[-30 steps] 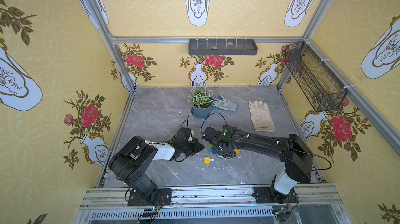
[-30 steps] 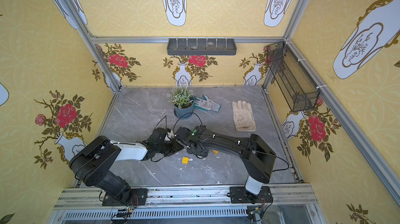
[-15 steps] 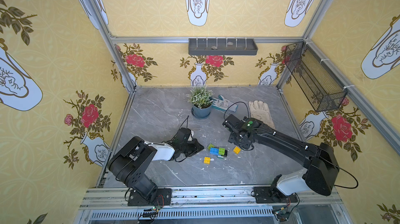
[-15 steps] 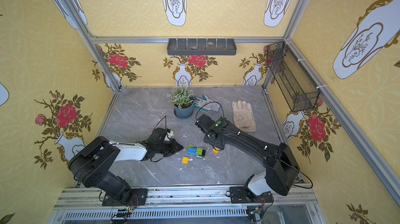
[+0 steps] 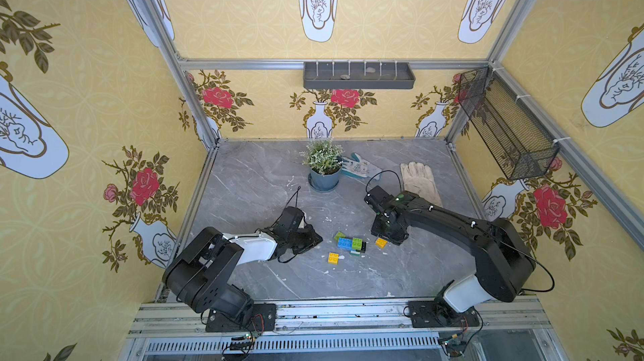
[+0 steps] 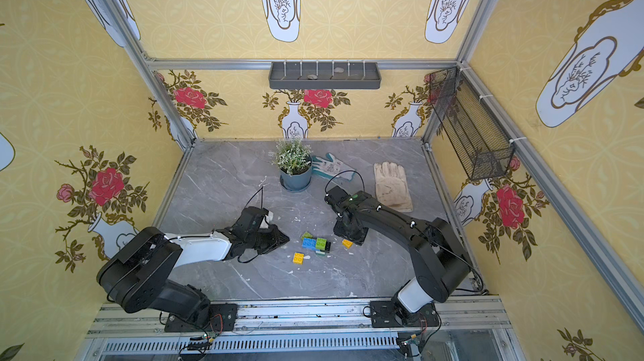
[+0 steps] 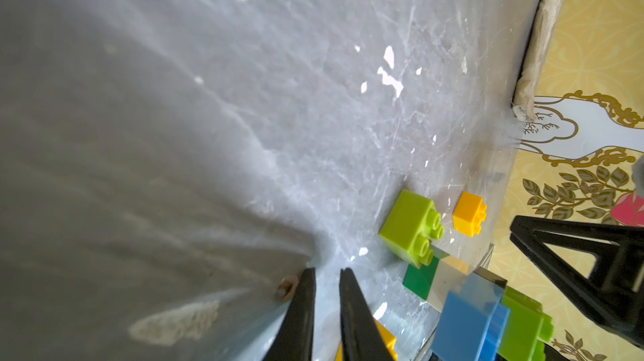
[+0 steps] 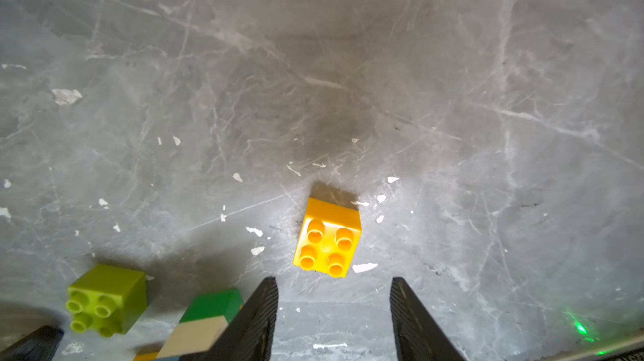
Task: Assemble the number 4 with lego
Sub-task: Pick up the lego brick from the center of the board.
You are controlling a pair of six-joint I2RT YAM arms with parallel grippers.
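The right gripper (image 8: 334, 281), half open and empty, hovers at a loose yellow brick (image 8: 327, 237) just right of the part-built 4 (image 5: 351, 243) at mid-table, seemingly lined up to grasp it. The left gripper (image 7: 327, 271), closed and empty, rests to the left, clear of the work.

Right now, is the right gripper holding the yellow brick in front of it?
No: the yellow brick sits on the table just ahead of the right gripper, whose jaws stand open and empty.
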